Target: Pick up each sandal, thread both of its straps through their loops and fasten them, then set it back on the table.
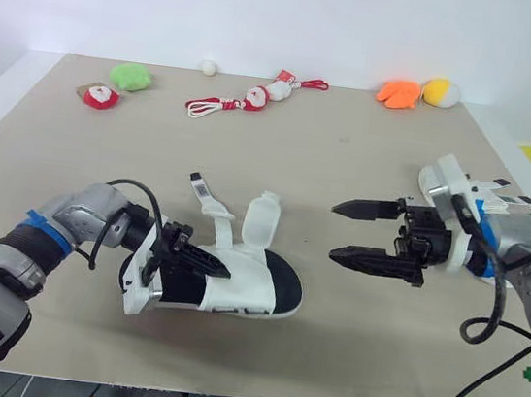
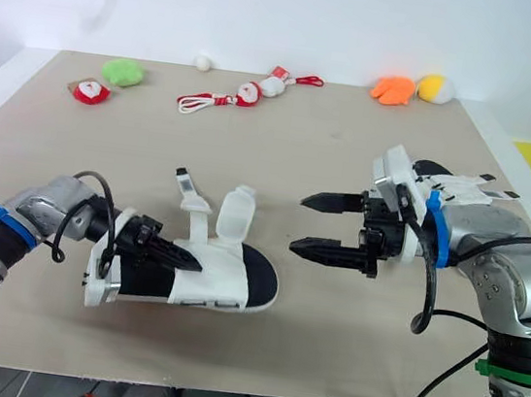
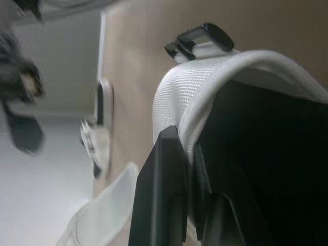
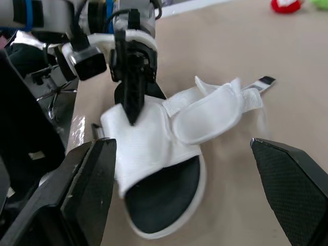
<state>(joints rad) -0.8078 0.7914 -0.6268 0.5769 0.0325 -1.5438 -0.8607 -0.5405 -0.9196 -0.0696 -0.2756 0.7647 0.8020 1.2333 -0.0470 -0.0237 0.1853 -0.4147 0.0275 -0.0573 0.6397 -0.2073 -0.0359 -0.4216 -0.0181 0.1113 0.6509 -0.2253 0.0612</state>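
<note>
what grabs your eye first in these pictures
A white sandal with a black footbed lies front left on the table, straps unfastened, the left gripper clamped on its upper. The right gripper hangs open to its right, aimed at it. Beyond, bright toys line the far edge.

Silver-grey arms wear blue tape bands and trail looping black cables; white wrist brackets carry the black-fingered left hand and right hand.

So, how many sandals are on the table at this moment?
1. The white sandal lies near the front edge of the table, left of centre, with the left gripper shut on it. Others may be out of view.
</note>
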